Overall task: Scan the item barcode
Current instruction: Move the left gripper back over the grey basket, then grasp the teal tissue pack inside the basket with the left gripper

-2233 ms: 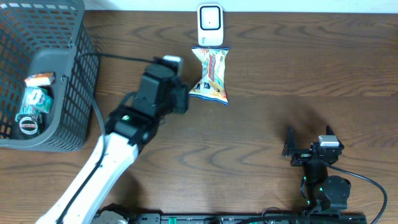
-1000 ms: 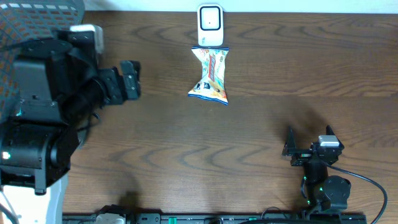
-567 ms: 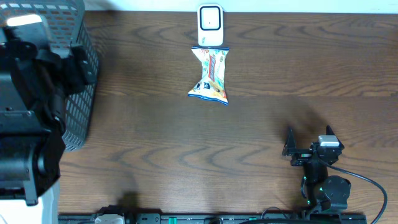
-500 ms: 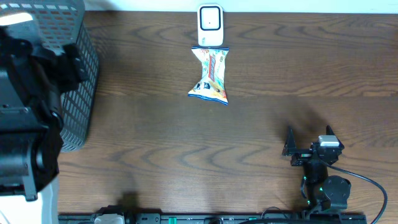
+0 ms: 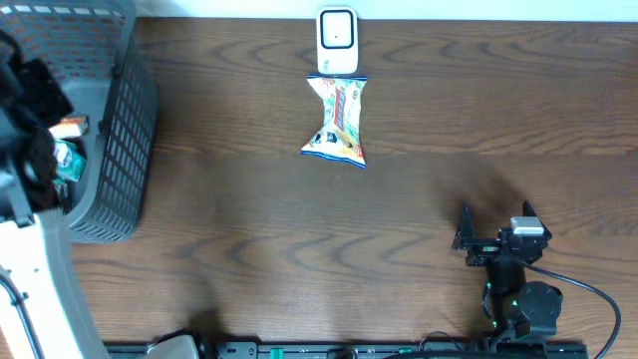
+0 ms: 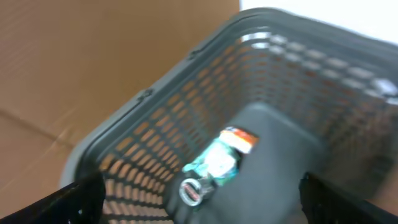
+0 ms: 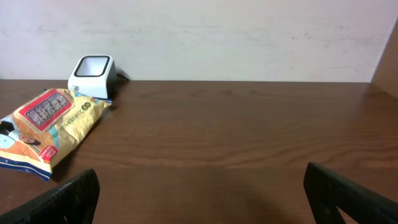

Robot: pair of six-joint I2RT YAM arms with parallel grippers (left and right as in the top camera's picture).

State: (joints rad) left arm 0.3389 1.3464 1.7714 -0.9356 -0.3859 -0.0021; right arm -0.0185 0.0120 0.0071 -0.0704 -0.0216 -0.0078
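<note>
We see the crinkled yellow plastic snack packet [image 5: 337, 122] well apart from our left gripper [image 6: 199, 200] and right gripper [image 5: 495, 225], both gaping.

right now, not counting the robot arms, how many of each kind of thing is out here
basket: 1
scanner: 1
snack bag: 1
small goods inside the basket: 3 (orange-ended box, teal packet, round tin)
total: 6
</note>
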